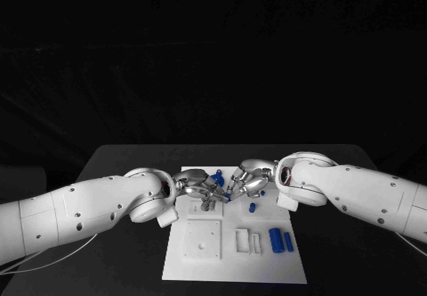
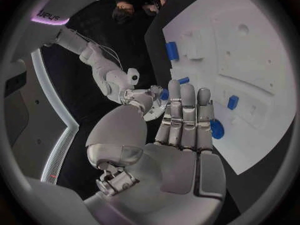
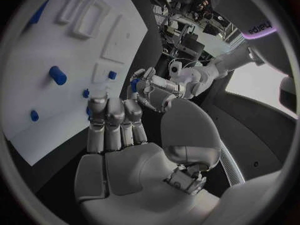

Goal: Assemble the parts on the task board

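**A:** I'm driving this from my end. Both hands meet over the far part of the task board (image 1: pixel 236 262), which lies mid desk (image 1: pixel 116 166). Left hand (image 1: pixel 197 188) has a small blue part (image 1: pixel 218 179) at its fingertips, though I can't tell if it's actually pinched.

**B:** And the right hand (image 1: pixel 249 179)?

**A:** Fingers partly bent, nearly touching the left. Can't tell its grip either. Two blue cylinders (image 1: pixel 280 240) lie side by side near the board's right edge.
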`<state>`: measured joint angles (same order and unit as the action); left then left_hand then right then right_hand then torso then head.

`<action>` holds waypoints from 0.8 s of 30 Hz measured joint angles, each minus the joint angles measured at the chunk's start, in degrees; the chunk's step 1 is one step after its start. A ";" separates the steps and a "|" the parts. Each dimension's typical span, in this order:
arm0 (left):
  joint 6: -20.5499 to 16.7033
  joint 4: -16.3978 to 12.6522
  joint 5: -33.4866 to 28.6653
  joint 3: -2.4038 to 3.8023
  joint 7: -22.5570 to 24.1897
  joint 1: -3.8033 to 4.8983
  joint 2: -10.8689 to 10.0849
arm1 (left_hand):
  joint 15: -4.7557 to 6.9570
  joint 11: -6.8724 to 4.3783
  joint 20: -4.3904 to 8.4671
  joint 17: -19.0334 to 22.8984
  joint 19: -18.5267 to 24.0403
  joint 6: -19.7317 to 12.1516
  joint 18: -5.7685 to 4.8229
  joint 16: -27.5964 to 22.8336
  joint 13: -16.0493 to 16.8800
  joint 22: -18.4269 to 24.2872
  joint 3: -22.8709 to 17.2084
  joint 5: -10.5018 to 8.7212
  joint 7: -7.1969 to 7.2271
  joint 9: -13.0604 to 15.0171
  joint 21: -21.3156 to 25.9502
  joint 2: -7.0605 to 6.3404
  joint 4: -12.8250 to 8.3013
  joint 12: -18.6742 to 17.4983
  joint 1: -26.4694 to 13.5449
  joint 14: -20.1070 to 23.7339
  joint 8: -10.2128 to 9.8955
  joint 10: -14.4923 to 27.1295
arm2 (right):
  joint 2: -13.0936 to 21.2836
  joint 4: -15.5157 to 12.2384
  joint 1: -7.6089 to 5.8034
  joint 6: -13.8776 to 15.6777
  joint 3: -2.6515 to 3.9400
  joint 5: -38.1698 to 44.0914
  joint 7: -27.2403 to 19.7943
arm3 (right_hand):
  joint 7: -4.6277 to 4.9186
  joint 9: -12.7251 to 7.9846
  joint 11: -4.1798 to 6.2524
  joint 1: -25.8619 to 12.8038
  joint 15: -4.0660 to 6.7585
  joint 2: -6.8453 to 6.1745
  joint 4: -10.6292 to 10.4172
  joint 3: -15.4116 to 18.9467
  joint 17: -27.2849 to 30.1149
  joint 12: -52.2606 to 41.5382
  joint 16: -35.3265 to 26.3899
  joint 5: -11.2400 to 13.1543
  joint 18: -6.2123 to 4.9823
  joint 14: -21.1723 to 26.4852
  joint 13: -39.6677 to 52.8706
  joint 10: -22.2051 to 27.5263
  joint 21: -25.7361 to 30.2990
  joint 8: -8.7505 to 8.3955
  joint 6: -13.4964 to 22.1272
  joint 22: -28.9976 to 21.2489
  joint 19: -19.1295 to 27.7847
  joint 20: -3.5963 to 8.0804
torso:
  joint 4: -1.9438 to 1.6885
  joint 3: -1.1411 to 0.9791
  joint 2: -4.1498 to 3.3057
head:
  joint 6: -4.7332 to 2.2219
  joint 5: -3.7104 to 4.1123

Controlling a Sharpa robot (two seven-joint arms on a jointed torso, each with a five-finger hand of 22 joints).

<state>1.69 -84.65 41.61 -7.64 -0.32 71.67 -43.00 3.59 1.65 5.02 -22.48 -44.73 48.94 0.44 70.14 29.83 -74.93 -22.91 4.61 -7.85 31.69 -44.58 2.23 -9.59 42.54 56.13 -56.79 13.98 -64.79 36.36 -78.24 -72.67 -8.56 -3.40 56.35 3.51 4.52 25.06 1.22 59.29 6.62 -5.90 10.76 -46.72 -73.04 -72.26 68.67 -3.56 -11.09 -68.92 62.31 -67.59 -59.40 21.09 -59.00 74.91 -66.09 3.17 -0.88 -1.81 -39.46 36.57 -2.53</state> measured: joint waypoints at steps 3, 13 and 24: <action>0.10 0.01 -0.05 -0.01 -0.01 0.00 -0.02 | -0.03 0.00 0.00 0.00 0.00 0.10 0.00 0.00 0.00 0.00 0.16 0.00 0.08 -0.08 0.00 0.00 -0.17 0.00 0.00 -0.03 0.06 0.00 | -0.04 0.02 0.00 -0.16 0.00 -0.06 0.01 | 0.00 0.00 0.00 0.00 0.01 0.00 0.00 0.00 0.00 0.00 0.00 0.00 0.00 0.03 0.08 0.00 0.00 0.00 0.00 0.00 0.01 0.00 | 0.01 -0.01 0.00 | 0.01 0.02; 0.18 0.10 -0.17 -0.03 -0.14 -0.01 0.00 | -0.04 -0.21 0.00 -0.01 0.00 0.52 0.00 0.00 -0.01 0.01 0.39 0.00 0.08 -0.30 0.00 0.23 -0.40 0.00 0.23 -0.04 0.49 -0.21 | -0.12 -0.15 -0.02 -0.49 0.00 -0.37 0.14 | 0.00 0.00 0.00 -0.06 0.02 0.06 0.00 0.00 0.00 0.00 0.06 0.00 0.00 0.20 0.23 0.00 0.00 -0.01 0.00 0.00 0.10 -0.09 | 0.00 -0.03 -0.01 | 0.11 0.05; 0.24 0.12 -0.22 -0.05 -0.32 -0.01 0.06 | 0.04 -0.43 0.00 -0.01 0.00 0.60 0.00 0.00 -0.07 0.01 0.78 0.00 0.18 -0.52 0.00 0.44 -0.01 0.00 0.01 0.06 0.50 -0.43 | -0.15 -0.16 -0.02 -0.65 0.01 -0.52 0.24 | 0.00 0.00 0.00 -0.32 0.08 0.15 0.17 -0.16 0.00 0.00 0.09 -0.23 0.00 0.29 0.25 0.00 0.01 -0.02 0.00 0.00 0.11 -0.10 | -0.01 -0.02 -0.01 | 0.19 0.06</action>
<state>1.93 -84.53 41.40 -7.69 -0.65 71.66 -42.94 3.62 1.22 5.02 -22.49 -44.74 49.54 0.44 70.14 29.76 -74.92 -22.13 4.61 -7.67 31.17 -44.58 2.67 -9.61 42.54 56.14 -56.73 14.48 -65.21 36.21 -78.40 -72.69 -9.21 -3.39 55.83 3.75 4.52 25.06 1.22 58.97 6.70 -5.74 10.93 -46.88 -73.04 -72.26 68.77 -3.79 -11.10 -68.63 62.56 -67.59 -59.40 21.07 -59.00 74.90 -65.98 3.07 -0.88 -1.83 -39.46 36.75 -2.47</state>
